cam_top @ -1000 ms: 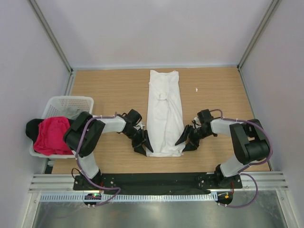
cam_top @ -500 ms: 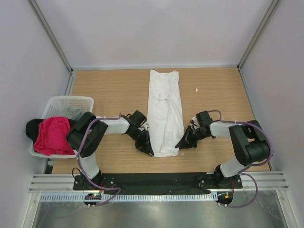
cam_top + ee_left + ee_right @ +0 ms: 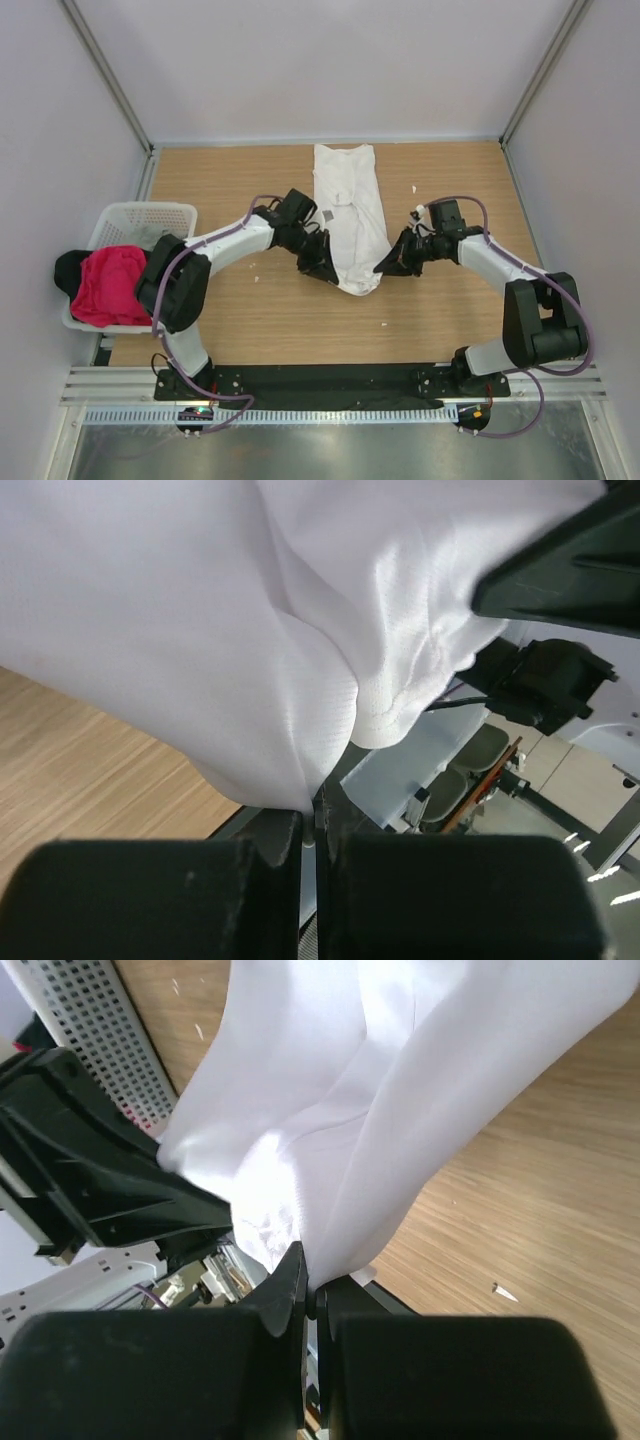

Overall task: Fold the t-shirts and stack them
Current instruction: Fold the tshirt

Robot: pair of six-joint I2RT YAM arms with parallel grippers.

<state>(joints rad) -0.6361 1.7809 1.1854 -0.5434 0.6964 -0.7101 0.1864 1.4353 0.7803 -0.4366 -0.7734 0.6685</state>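
Observation:
A white t-shirt (image 3: pixel 347 205), folded into a long narrow strip, lies down the middle of the wooden table, its near end lifted off the wood. My left gripper (image 3: pixel 325 270) is shut on the left near corner of the white t-shirt (image 3: pixel 200 620). My right gripper (image 3: pixel 385 266) is shut on the right near corner of that white t-shirt (image 3: pixel 380 1110). Between the two grips the near hem sags in a loop. A pink-red t-shirt (image 3: pixel 107 285) and a black one (image 3: pixel 66 270) are heaped in the basket at the left.
The white lattice basket (image 3: pixel 150 216) stands at the table's left edge. A small white scrap (image 3: pixel 414 188) lies on the wood right of the shirt, and another scrap (image 3: pixel 386 323) nearer the front. Grey walls close in the table on three sides.
Both grippers closed on the near corners of the white t-shirt, then rose and moved away from the front edge, carrying the near end up and over toward the far end.

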